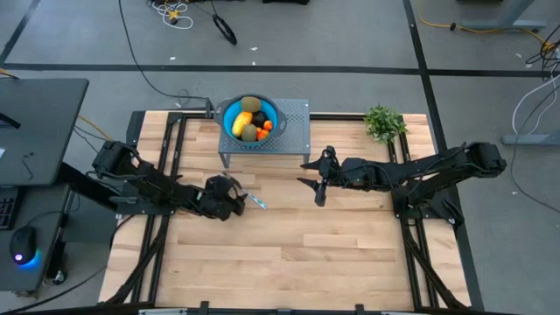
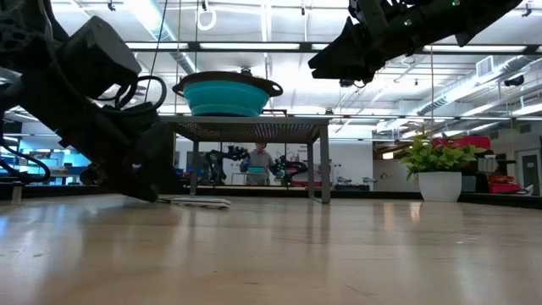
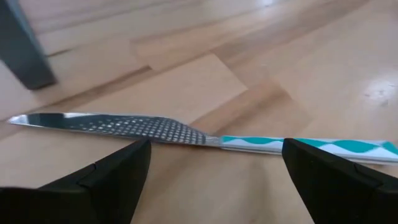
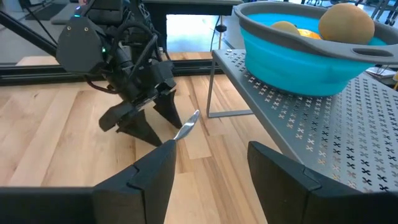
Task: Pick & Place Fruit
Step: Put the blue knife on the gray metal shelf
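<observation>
Left gripper: your left gripper (image 1: 234,200) sits low on the table (image 1: 289,262) left of the middle, fingers (image 3: 112,180) spread wide and gripping nothing, the knife (image 3: 205,140) lying flat on the wood between them.
Knife: its long axis runs across the gap between the fingers, patterned blade out past one finger, teal-and-white handle past the other; the handle's end is cut off in the left wrist view.
Right gripper: your right gripper (image 1: 317,185) hangs above the table right of the middle, fingers (image 4: 146,180) partly apart and empty.
Bowl: the blue bowl (image 1: 251,120) stands on the grey perforated stand (image 1: 293,131) by the table's far edge.
Fruit: all the fruit (image 1: 248,122) you can see lies in the bowl: a yellow oblong, olive-brown ovals, a dark ball, orange bits.
Fruit axis: the yellow piece lies slanted; the heap overlaps, so you cannot tell more.
Hidden: from table height the bowl's wall hides its contents.
Plant: a green potted plant (image 1: 383,122) stands at the far right corner.
</observation>
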Motion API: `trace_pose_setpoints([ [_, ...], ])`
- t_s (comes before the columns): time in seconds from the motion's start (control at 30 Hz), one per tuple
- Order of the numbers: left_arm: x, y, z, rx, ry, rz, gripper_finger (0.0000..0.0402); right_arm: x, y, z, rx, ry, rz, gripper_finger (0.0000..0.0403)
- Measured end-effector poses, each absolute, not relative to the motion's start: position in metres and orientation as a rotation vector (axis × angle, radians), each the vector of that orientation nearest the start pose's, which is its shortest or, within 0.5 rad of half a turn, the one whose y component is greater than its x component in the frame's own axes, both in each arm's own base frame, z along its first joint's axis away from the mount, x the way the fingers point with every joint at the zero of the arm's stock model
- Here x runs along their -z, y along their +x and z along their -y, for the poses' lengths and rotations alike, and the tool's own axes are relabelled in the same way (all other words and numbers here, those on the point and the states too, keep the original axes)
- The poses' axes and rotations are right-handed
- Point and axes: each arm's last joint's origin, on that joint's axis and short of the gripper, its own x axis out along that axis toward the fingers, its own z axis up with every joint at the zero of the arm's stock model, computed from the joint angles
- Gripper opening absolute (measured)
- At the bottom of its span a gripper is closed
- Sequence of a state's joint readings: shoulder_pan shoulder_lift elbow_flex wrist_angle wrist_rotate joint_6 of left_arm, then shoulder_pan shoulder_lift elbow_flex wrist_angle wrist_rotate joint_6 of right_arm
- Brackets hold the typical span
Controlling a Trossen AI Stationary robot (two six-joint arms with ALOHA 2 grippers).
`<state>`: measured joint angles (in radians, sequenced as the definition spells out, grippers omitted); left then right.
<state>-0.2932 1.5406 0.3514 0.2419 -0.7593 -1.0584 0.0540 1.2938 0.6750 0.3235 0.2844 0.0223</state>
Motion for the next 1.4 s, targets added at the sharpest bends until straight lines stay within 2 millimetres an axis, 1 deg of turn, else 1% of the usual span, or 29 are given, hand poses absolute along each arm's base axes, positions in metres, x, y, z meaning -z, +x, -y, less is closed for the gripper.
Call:
trace_pose_setpoints([
  [0.1,-0.092,0.211,0.043,-0.772,-0.500,-0.502,0.0373,-0.236,0.274,-0.007,0.232,-0.028,-0.289,0.0208],
  [0.2,-0.095,0.214,0.046,-0.744,-0.423,-0.517,0.0373,-0.236,0.274,-0.007,0.232,-0.028,-0.289,0.0208],
  [0.4,-0.102,0.217,0.045,-0.775,-0.307,-0.478,0.0373,-0.240,0.275,-0.007,0.232,-0.021,-0.247,0.0208],
  [0.5,-0.102,0.215,0.042,-0.826,-0.242,-0.461,0.0373,-0.244,0.276,-0.007,0.232,-0.014,-0.204,0.0208],
  [0.63,-0.095,0.208,0.033,-0.879,-0.265,-0.474,0.0373,-0.247,0.276,-0.007,0.232,-0.009,-0.179,0.0208],
  [0.77,-0.082,0.201,0.026,-0.927,-0.279,-0.475,0.0373,-0.247,0.276,-0.007,0.232,-0.012,-0.182,0.0208],
  [0.9,-0.069,0.202,0.025,-0.949,-0.279,-0.450,0.0373,-0.247,0.276,-0.007,0.232,-0.008,-0.182,0.0208],
  [1.07,-0.062,0.216,0.027,-0.927,-0.289,-0.452,0.0373,-0.246,0.276,-0.007,0.235,0.016,-0.180,0.0208],
  [1.23,-0.071,0.237,0.038,-0.802,-0.267,-0.508,0.0373,-0.246,0.276,-0.007,0.227,0.018,-0.180,0.0208],
  [1.4,-0.082,0.257,0.046,-0.728,-0.331,-0.520,0.0373,-0.246,0.276,-0.008,0.178,0.023,-0.182,0.0208],
])
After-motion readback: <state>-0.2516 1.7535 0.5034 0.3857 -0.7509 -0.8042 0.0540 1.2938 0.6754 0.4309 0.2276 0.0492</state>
